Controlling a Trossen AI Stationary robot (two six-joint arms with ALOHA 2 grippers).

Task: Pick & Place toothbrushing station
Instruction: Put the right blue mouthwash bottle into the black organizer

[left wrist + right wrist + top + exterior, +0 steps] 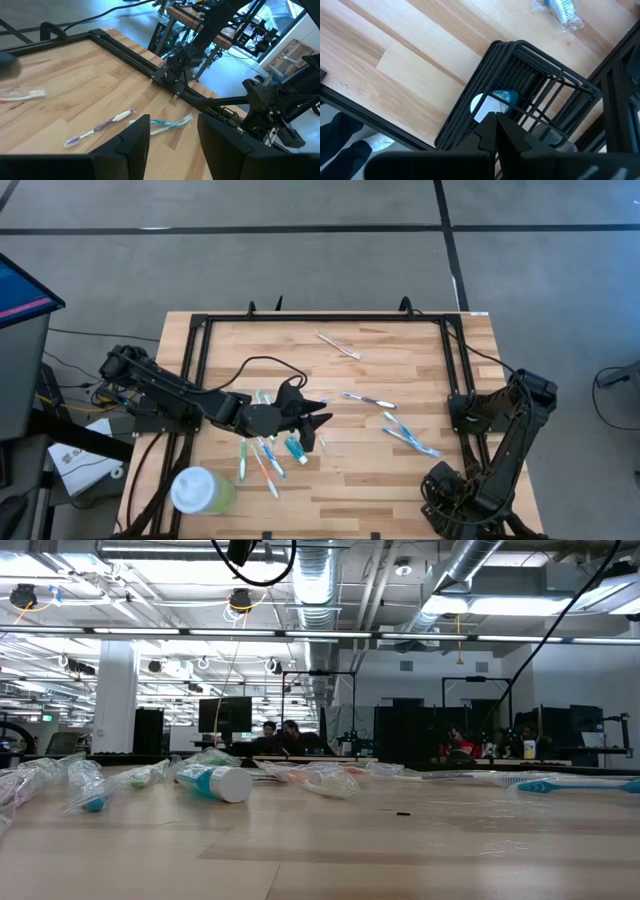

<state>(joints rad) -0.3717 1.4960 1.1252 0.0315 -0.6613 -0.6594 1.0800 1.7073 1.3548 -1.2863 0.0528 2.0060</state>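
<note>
While the left pincer (318, 423) hangs released over scattered toothbrushes (262, 458), the right pincer (496, 131) sits clenched. It's right over the black toothbrushing station (520, 95) on the tabletop (390, 480).

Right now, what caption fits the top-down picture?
Left gripper hovers above scattered toothbrushes; right arm waits folded.

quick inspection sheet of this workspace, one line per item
surface: pale wooden table with black frame rails
job's things: black wire toothbrush holder near the table edge, below the right gripper, small tube inside
clutter: wrapped toothbrushes, teal toothpaste tube, pale green cup with white lid
grippers: left gripper mid-table, jaws open, empty; right gripper, jaws shut
cables: black cable looping across the table
surroundings: people at desks far behind
</note>
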